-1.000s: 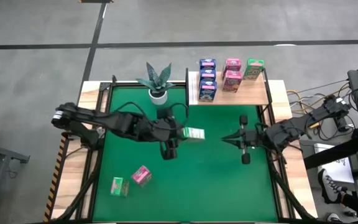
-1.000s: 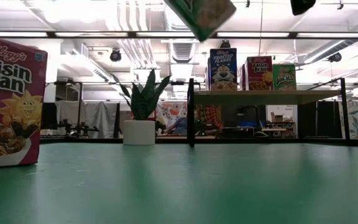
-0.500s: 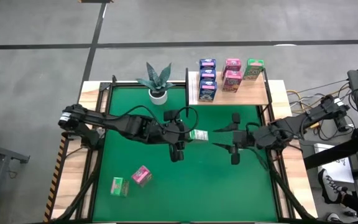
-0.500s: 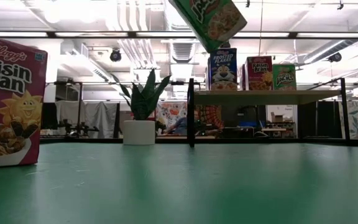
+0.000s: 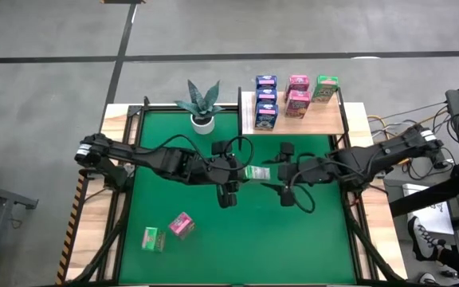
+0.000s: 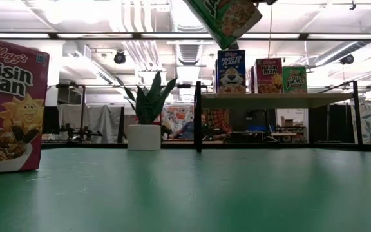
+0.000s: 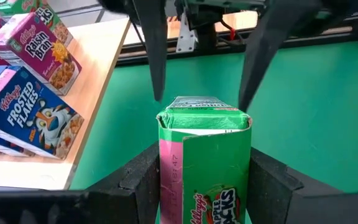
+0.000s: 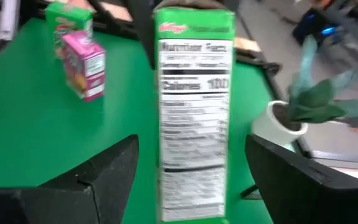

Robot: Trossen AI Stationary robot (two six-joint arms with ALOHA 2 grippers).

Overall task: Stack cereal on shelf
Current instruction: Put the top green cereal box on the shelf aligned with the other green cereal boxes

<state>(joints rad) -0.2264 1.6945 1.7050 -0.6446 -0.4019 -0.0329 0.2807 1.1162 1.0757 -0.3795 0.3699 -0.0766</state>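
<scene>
Above the middle of the green surface (image 5: pixel 166 199), the left pincer (image 5: pixel 241 171) pinches a green cereal box (image 5: pixel 256 172) aloft for handover; the right pincer (image 5: pixel 281 172), spread around its far end, should next clamp on.

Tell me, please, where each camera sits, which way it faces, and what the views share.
High: overhead, straight down; both arms, left gripper, right gripper.
Low: tabletop level, facing the shelf; hardly any arm shows.
Left wrist: past its fingers clamping the green cereal box.
Right wrist: between its open fingers, facing the green box's nutrition panel.
All four show that box.
</scene>
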